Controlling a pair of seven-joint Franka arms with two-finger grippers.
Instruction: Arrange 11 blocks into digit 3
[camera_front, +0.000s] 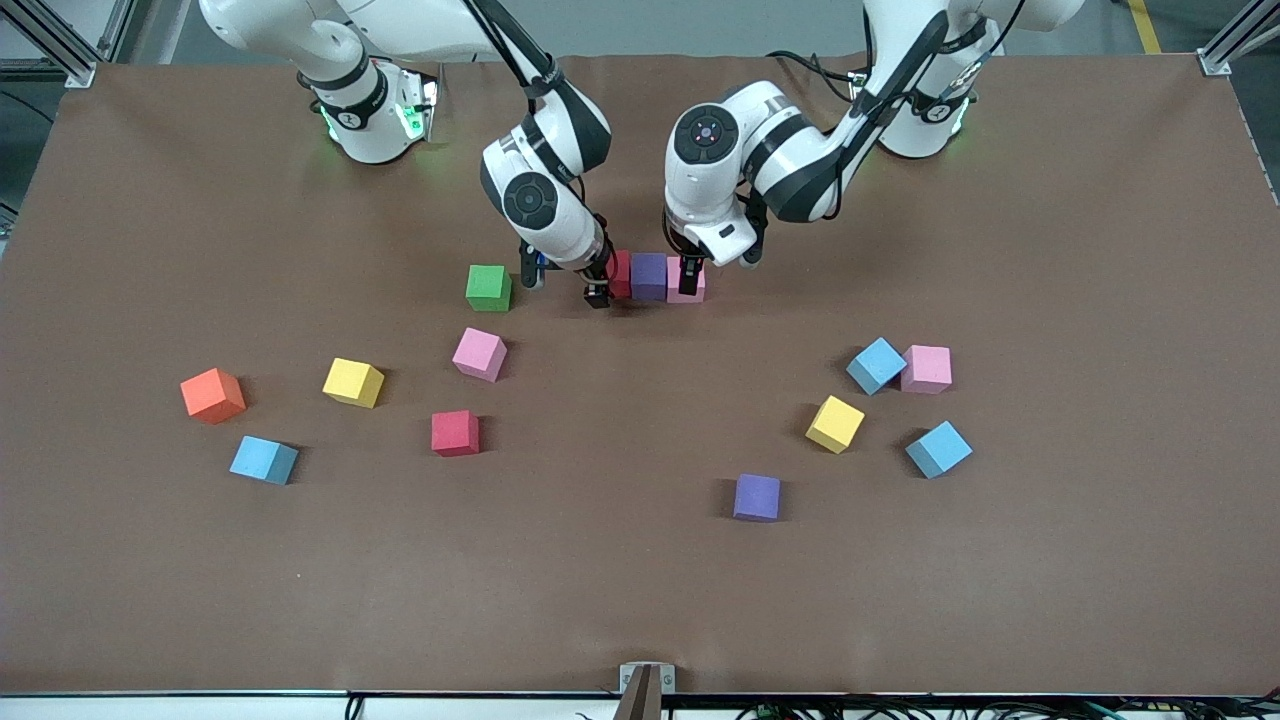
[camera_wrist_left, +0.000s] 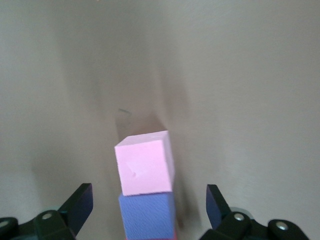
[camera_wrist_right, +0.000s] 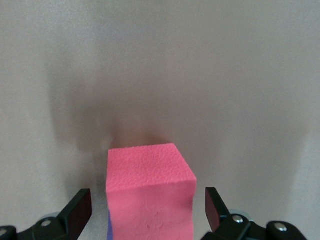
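A lone purple block (camera_front: 757, 497) lies nearest the front camera. Farther off, a red block (camera_front: 621, 274), half hidden by the right gripper (camera_front: 565, 283), touches a second purple (camera_front: 649, 276) block, which touches a pink one (camera_front: 688, 284). Both grippers, the left gripper (camera_front: 712, 262) too, are spread wide, gripping nothing.

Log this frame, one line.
row: red foam cube + purple + pink | left end effector: open | right end effector: open

A red block (camera_wrist_right: 149, 192) sits between the right gripper's (camera_wrist_right: 149, 210) spread fingers (camera_wrist_right: 80, 207), touching neither.
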